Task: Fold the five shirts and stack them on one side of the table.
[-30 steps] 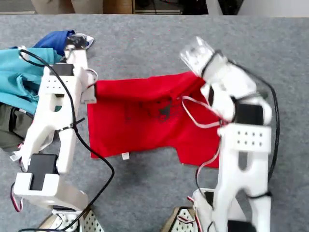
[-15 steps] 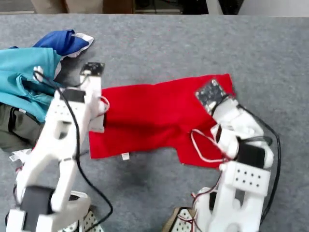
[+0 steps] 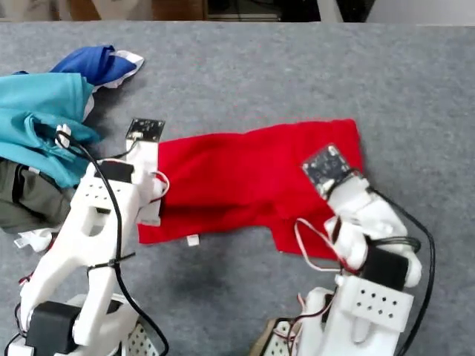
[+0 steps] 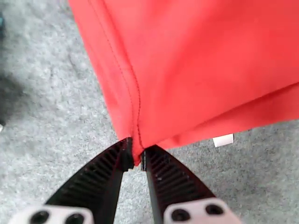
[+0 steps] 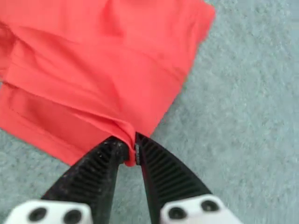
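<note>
A red shirt (image 3: pixel 245 178) lies folded in a wide band across the middle of the grey table (image 3: pixel 245 67). My left gripper (image 4: pixel 135 157) is shut on the shirt's near left corner, with two layers of red cloth (image 4: pixel 196 60) pinched at the seam. My right gripper (image 5: pixel 130 151) is shut on the doubled red cloth (image 5: pixel 98 70) at the near right side of the shirt. In the high view both arms are drawn back over the shirt's near edge, the left arm (image 3: pixel 96 222) at one end and the right arm (image 3: pixel 360 237) at the other.
A teal shirt (image 3: pixel 37 119), a blue shirt (image 3: pixel 96 63) and a dark garment (image 3: pixel 26 200) are heaped at the table's left edge. A white tag (image 3: pixel 193 239) sticks out from the red shirt's near edge. Bare grey table lies beyond and to the right.
Both arms pulled back from the shirt's far edge toward the near edge, carrying the red cloth over itself. The printed face is now covered.
</note>
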### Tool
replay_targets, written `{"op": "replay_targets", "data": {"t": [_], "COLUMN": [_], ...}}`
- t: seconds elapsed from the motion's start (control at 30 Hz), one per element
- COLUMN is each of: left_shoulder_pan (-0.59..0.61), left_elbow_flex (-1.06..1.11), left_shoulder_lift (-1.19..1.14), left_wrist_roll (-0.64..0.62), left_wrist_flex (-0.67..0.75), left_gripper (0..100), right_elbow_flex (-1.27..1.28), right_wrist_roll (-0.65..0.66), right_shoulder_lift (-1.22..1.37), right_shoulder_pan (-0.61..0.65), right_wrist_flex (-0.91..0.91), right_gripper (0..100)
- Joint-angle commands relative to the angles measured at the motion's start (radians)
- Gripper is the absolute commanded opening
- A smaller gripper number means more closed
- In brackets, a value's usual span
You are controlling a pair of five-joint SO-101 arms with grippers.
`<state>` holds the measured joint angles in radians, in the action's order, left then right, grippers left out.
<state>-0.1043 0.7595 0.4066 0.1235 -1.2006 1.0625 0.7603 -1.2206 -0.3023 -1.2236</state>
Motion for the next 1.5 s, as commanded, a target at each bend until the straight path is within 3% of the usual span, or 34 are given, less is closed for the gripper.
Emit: {"op": "replay_targets", "data": {"t": [0.0,0.17,1.03,1.2,1.33,1.47], "left_shoulder_pan": [-0.002,-0.002,-0.006,-0.009,-0.003,-0.002], "left_elbow_flex": [-0.037,-0.071,0.072,0.072,0.066,0.063], "left_shoulder_lift": [0.033,0.033,0.024,0.022,0.021,0.024], "left_wrist_roll": [0.006,0.009,0.064,0.064,0.061,0.058], "left_wrist_flex": [-0.029,-0.048,-0.002,-0.009,-0.055,-0.132], "left_gripper": [2,2,2,2,11,22], "right_elbow_flex": [-0.007,-0.001,0.125,0.124,0.122,0.116], "right_wrist_roll": [0.029,0.066,0.18,0.282,0.319,0.325], "right_shoulder_lift": [-0.019,-0.022,-0.022,-0.021,-0.022,-0.022], "right_shoulder_pan": [-0.09,-0.151,-0.153,-0.156,-0.156,-0.156], "right_wrist_flex": [-0.005,-0.009,-0.011,-0.032,-0.071,-0.075], "right_gripper": [0.5,0.5,0.5,0.7,1.8,14.0]}}
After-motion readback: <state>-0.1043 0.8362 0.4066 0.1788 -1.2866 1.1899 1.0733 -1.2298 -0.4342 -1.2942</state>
